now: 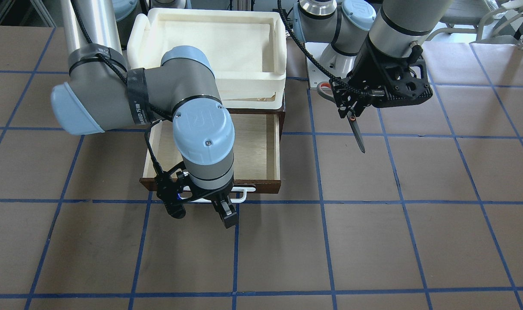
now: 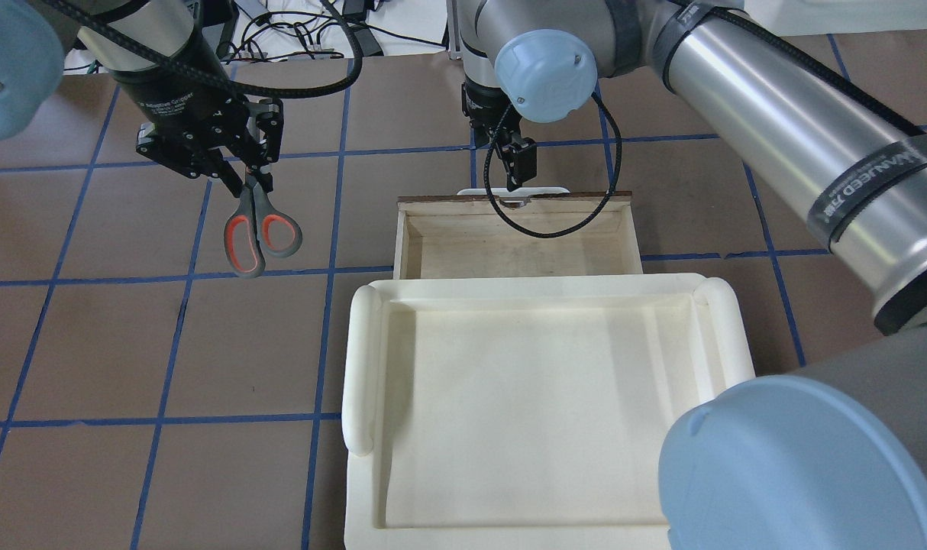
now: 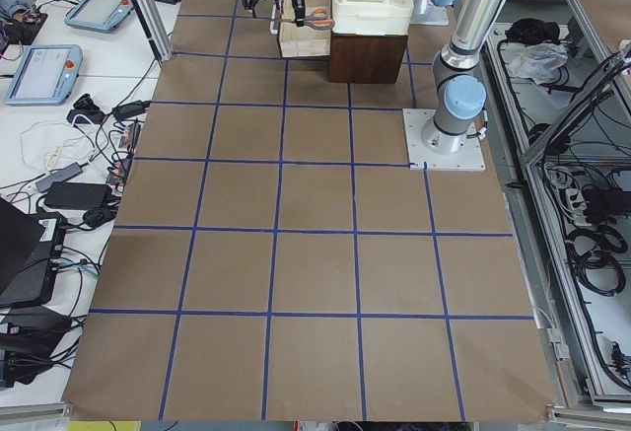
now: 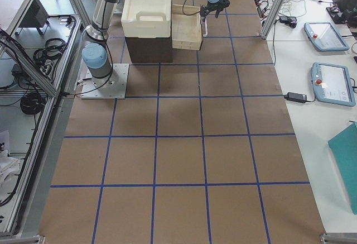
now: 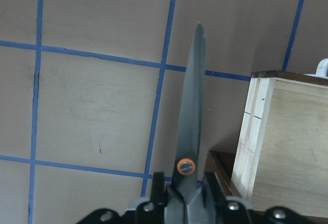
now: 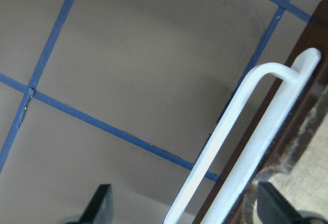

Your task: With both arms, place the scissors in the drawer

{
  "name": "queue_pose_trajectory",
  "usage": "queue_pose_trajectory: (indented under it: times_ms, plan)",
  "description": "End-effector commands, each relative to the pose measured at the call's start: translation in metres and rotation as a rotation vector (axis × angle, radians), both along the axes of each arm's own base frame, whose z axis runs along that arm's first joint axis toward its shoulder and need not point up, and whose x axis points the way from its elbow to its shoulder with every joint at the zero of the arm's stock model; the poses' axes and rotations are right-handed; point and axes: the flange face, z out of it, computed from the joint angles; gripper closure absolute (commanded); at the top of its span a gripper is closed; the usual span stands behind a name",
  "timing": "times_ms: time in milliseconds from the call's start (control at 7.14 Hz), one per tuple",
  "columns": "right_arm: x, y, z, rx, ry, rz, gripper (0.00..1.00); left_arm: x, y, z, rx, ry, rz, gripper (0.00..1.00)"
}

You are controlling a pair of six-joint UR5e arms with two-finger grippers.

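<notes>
cream-white plastic tray [image 2: 361, 359] (rounded grips at both short ends). brown table [image 2: 89, 351] carries a blue tape grid. teach pendants [image 4: 334, 82] lie on the white side bench [image 4: 295, 143].

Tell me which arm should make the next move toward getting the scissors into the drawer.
Left, probably. The left gripper grips the scissors above the table beside the drawer, which stands open. The right gripper is at the white handle, jaws open, carrying nothing.
</notes>
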Motion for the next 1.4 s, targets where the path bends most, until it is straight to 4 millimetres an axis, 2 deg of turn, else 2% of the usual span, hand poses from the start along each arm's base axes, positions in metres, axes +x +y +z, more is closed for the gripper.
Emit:
queue_pose_trajectory:
  times_ms: [0, 280, 420, 561, 841, 981, 1261]
  plan:
    - [-0.031, 0.012, 0.054, -0.044, -0.019, 0.172, 0.00, 0.000, 0.000, -0.001, 0.001, 0.000, -0.002, 1.00]
    - [-0.104, 0.013, 0.093, -0.090, -0.020, 0.537, 0.00, 0.000, 0.001, -0.001, 0.003, 0.000, -0.005, 1.00]
    - [-0.126, 0.022, 0.102, -0.104, -0.010, 0.684, 0.00, 0.000, 0.002, -0.001, 0.001, 0.001, -0.014, 1.00]
    - [-0.144, 0.028, 0.103, -0.097, -0.006, 0.752, 0.00, 0.000, 0.002, -0.001, 0.001, -0.001, -0.015, 1.00]
    - [-0.161, 0.035, 0.117, -0.089, 0.053, 0.927, 0.00, 0.000, 0.002, -0.001, 0.002, -0.001, -0.018, 1.00]
    - [-0.160, 0.041, 0.124, -0.103, 0.053, 0.926, 0.00, 0.000, 0.003, -0.003, 0.005, 0.001, -0.078, 1.00]
    - [-0.159, 0.046, 0.129, -0.109, 0.051, 0.952, 0.00, -0.002, 0.006, -0.003, 0.001, 0.014, -0.342, 1.00]
